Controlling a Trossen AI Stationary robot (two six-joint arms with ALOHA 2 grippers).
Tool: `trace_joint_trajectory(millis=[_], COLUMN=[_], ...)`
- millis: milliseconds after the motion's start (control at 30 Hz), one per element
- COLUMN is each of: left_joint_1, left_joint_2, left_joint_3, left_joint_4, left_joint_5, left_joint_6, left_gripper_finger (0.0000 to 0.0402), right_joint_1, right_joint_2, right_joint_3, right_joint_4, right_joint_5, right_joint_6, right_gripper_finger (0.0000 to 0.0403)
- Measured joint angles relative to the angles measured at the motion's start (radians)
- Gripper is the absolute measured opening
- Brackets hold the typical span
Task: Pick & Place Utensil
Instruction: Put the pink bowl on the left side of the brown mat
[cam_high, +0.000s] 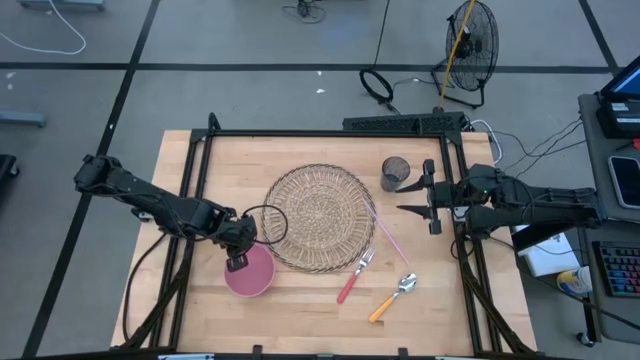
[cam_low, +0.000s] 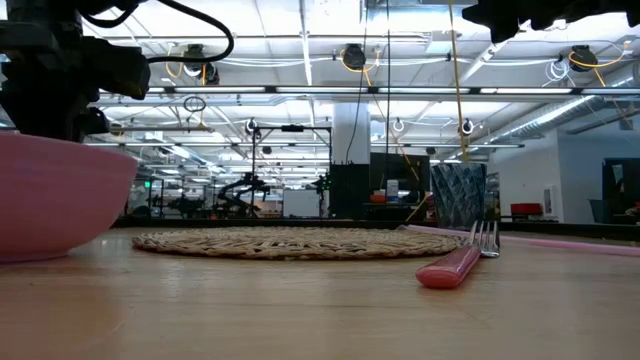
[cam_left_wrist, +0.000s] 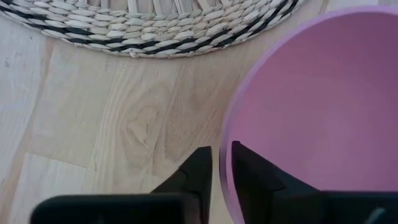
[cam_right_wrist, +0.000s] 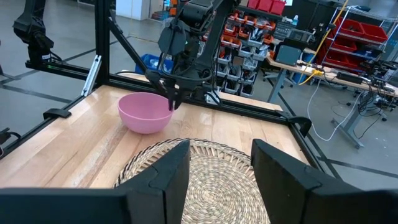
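A pink bowl (cam_high: 252, 274) stands on its base on the wooden table, near the front left of a round woven mat (cam_high: 320, 216). My left gripper (cam_high: 238, 262) reaches down at the bowl's rim and is shut on it. A fork with a pink handle (cam_high: 354, 277) and a spoon with an orange handle (cam_high: 393, 297) lie flat on the table to the right of the bowl. My right gripper (cam_high: 405, 197) hovers level and open at the mat's right edge, holding nothing. My left gripper (cam_left_wrist: 221, 152) has the bowl's rim (cam_left_wrist: 225, 134) between its two fingers, one finger inside the bowl and one finger (cam_left_wrist: 198, 171) outside. It is on the bowl's far left side, toward the mat. The fingers come steeply from above. The bowl's base rests on the table.
A dark cup (cam_high: 395, 173) stands at the mat's far right, and a thin pink stick (cam_high: 390, 235) lies beside the mat. A black frame (cam_high: 320, 132) runs around the table's edges. Bare wood shows along the near edge.
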Motion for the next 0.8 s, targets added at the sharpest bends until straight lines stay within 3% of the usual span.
trace_joint_trajectory(millis=[167, 800], left_joint_1=[0.0, 0.0], left_joint_2=[0.0, 0.0], left_joint_3=[0.0, 0.0], left_joint_4=[0.0, 0.001], left_joint_5=[0.0, 0.0], left_joint_6=[0.0, -0.001], left_gripper_finger=[0.0078, 0.0019], right_joint_1=[0.0, 0.0], right_joint_2=[0.0, 0.0], right_joint_3=[0.0, 0.0], right_joint_4=[0.0, 0.0], right_joint_5=[0.0, 0.0], right_joint_6=[0.0, 0.0], right_gripper_finger=[0.016, 0.016])
